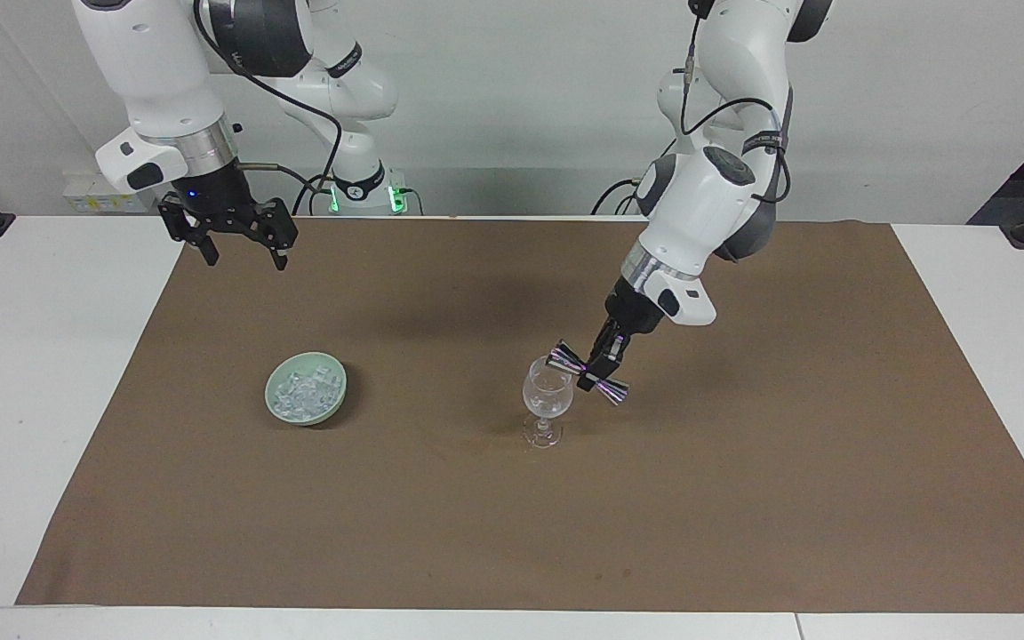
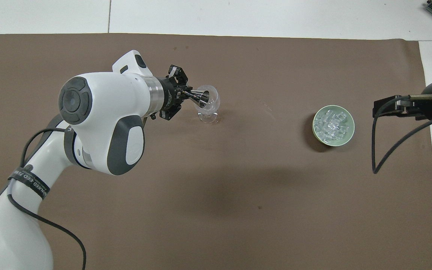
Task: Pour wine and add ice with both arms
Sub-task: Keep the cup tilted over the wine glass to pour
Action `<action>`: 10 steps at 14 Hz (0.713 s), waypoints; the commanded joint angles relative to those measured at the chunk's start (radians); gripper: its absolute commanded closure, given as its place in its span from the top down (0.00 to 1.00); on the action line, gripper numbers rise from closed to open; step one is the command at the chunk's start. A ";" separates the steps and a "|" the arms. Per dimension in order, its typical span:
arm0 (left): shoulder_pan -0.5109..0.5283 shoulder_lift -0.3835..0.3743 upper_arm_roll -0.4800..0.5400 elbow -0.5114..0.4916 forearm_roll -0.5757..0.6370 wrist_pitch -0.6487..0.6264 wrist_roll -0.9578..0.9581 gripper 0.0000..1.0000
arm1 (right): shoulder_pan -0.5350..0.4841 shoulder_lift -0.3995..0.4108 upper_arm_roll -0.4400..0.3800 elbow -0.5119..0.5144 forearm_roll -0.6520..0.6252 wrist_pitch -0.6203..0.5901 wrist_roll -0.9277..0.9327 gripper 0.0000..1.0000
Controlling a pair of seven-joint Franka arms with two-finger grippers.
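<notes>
Pouring step in hand, by my read; my left gripper (image 1: 603, 364) is clamped on the waist of a metal jigger (image 1: 589, 373), tipped so one cone mouth sits over the rim of the wine glass (image 1: 548, 402); from overhead the jigger's mouth (image 2: 202, 98) lies inside the glass's rim (image 2: 209, 104); glass stands upright on the brown mat (image 1: 743, 498), toward the left arm's end of the table; I cannot tell whether any liquid is running; to do this well I judge I should hold the tilt steady, keep the lip just inside the rim without knocking the glass, since that tall stem looks easy to topple; level the jigger before drawing it off; the ice (image 1: 304, 392) lies heaped in a pale green dish (image 1: 332, 408), well apart from the glass, toward the right arm's end; my right gripper (image 1: 241, 238) waits with fingers spread, raised over the mat's edge by the robots.
</notes>
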 commanded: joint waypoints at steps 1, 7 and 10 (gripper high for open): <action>-0.022 -0.013 0.025 0.013 0.035 -0.012 -0.030 0.00 | -0.006 0.002 -0.001 0.003 0.016 -0.002 -0.021 1.00; -0.023 -0.010 0.022 0.045 0.202 -0.036 -0.133 0.00 | -0.006 0.002 -0.001 0.003 0.016 -0.002 -0.021 1.00; -0.038 -0.006 0.023 0.060 0.212 -0.050 -0.133 0.00 | -0.006 0.002 -0.001 0.003 0.016 -0.002 -0.021 1.00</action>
